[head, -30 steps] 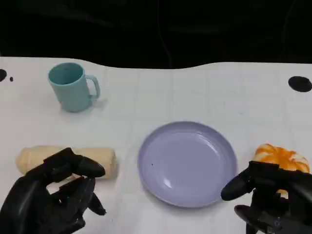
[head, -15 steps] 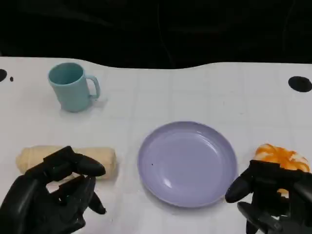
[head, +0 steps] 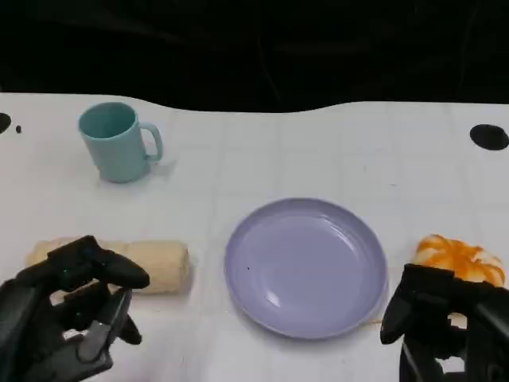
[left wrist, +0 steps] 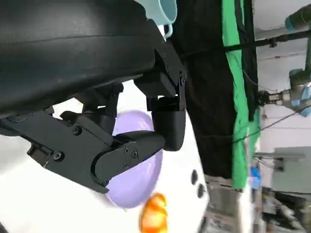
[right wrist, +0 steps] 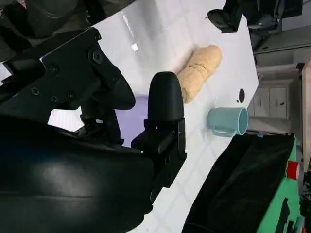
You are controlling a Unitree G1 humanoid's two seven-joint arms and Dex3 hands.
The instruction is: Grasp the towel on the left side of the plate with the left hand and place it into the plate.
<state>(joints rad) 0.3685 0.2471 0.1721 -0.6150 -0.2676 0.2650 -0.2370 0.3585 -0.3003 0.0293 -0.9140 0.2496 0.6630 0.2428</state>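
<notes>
Over the last second the left hand (head: 67, 318) has slid further toward the table's near left corner, so more of the towel (head: 155, 265) now shows beyond its fingers; a moment ago the hand covered the roll's middle. Its fingers are nearly closed and curved with nothing between them, so it is empty, hovering at the towel's near left end rather than gripping it. The towel itself has not moved: a cream roll lying on its side, left of the plate (head: 306, 267) and just apart from its rim. The right hand (head: 445, 330) has also shifted a little toward the near edge, loosely curled and holding nothing, just in front of an orange-and-white object (head: 459, 259) that sits right of the plate. By my reading the grasp is not yet made and the hand is lining up for it. The table (head: 318, 151) is white with a faint grid, and a teal mug (head: 118, 142) stands upright at the far left. Behind it hangs a black curtain, with green fabric (left wrist: 238, 92) beside it in the left wrist view.
</notes>
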